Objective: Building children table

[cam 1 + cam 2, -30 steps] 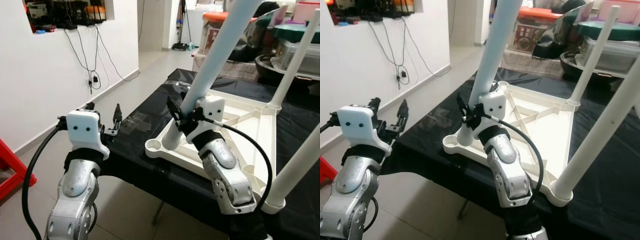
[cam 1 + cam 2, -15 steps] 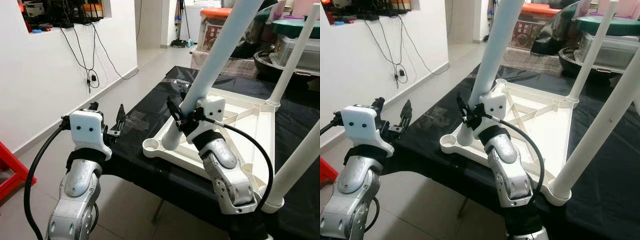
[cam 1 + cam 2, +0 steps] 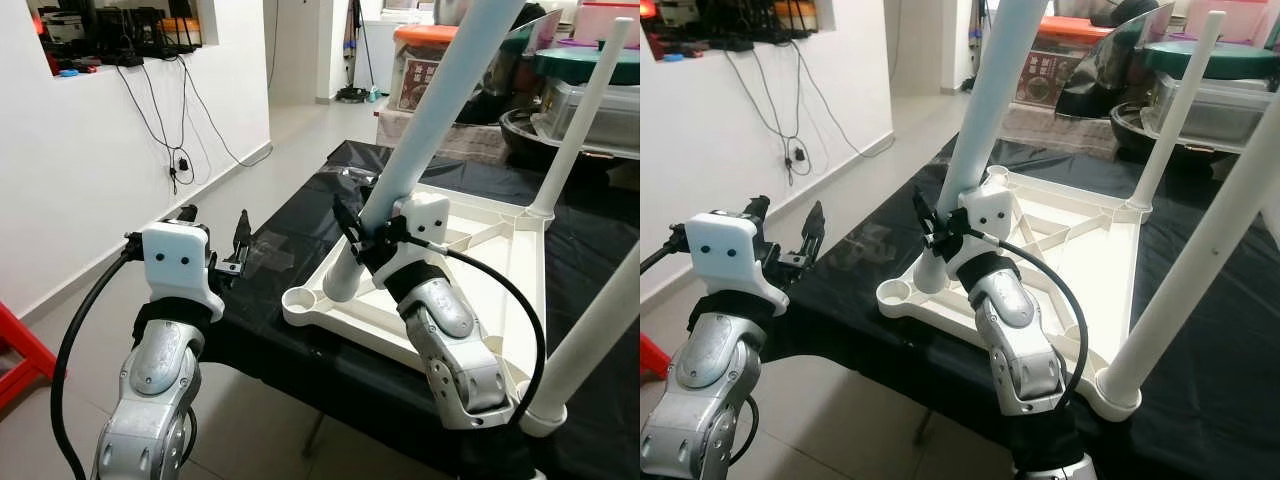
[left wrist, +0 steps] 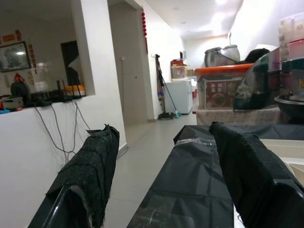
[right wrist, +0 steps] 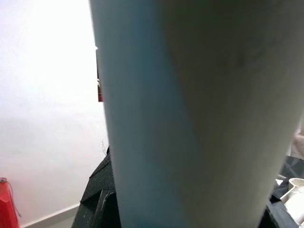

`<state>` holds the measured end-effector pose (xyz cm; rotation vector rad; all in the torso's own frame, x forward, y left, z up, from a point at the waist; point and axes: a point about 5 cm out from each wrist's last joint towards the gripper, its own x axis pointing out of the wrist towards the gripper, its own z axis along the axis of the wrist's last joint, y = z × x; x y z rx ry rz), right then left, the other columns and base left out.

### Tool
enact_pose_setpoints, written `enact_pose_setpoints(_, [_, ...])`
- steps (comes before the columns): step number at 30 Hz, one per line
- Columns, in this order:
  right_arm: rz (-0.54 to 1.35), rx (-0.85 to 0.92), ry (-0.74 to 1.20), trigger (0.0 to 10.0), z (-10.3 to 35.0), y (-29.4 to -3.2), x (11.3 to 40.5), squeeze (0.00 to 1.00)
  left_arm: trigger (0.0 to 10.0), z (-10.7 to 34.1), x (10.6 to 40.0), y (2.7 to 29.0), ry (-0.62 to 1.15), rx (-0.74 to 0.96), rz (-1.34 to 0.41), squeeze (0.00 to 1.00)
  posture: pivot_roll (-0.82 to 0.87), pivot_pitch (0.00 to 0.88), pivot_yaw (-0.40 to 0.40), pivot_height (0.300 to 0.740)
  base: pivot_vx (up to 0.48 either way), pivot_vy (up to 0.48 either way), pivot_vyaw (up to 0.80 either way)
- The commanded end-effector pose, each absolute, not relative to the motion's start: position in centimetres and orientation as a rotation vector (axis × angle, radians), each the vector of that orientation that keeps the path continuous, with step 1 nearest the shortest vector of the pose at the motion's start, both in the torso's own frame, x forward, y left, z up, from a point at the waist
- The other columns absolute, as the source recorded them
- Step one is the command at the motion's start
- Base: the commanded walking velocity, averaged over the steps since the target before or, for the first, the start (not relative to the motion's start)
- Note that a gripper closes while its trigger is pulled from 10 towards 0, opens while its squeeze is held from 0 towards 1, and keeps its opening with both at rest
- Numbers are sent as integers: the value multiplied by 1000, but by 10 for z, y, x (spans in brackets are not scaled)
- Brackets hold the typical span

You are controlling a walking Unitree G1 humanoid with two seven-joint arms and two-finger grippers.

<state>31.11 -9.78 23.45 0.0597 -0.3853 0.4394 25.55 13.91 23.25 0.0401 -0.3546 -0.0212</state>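
The left gripper [image 3: 215, 238] hovers at the near left, fingers spread, off the black-covered table [image 3: 290, 235]. The right gripper [image 3: 362, 238] pinches the tilted white leg [image 3: 420, 130], its foot in the air above the upturned white tabletop [image 3: 470, 270]. Far right, an orange-lidded bin [image 3: 425, 60] bears an unreadable label.

White plastic upturned tabletop [image 3: 500, 265] and pale blue-white round legs [image 3: 425, 135] on glossy black sheet [image 3: 300, 235]; red-lidded box [image 3: 425, 50] beyond black-fingered right gripper [image 3: 362, 238].

White wall [image 3: 90, 170] with dangling cables [image 3: 165, 110], pale tiled floor [image 3: 290, 130], stacked storage boxes [image 3: 425, 60] behind
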Motion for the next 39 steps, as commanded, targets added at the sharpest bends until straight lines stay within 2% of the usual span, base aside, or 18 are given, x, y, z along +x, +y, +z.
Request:
enact_pose_setpoints(1, [431,70,-378,10000,233,-99,312,0,10000,232,255,140,-354,57,-20,0,64,0,-42,740,285,0,0])
enact_pose_setpoints(12, [427,72,-378,10000,233,-99,312,0,10000,232,256,139,-354,56,-28,0,64,0,-41,740,278,0,0])
enact_pose_setpoints(32, [453,88,-380,10000,236,-101,315,0,10000,230,256,140,-335,34,-13,0,61,0,-39,740,0,0,0])
enact_pose_setpoints(39, [525,67,-378,10000,243,-104,328,0,10000,224,251,135,-311,20,-37,0,64,0,-45,740,0,0,246])
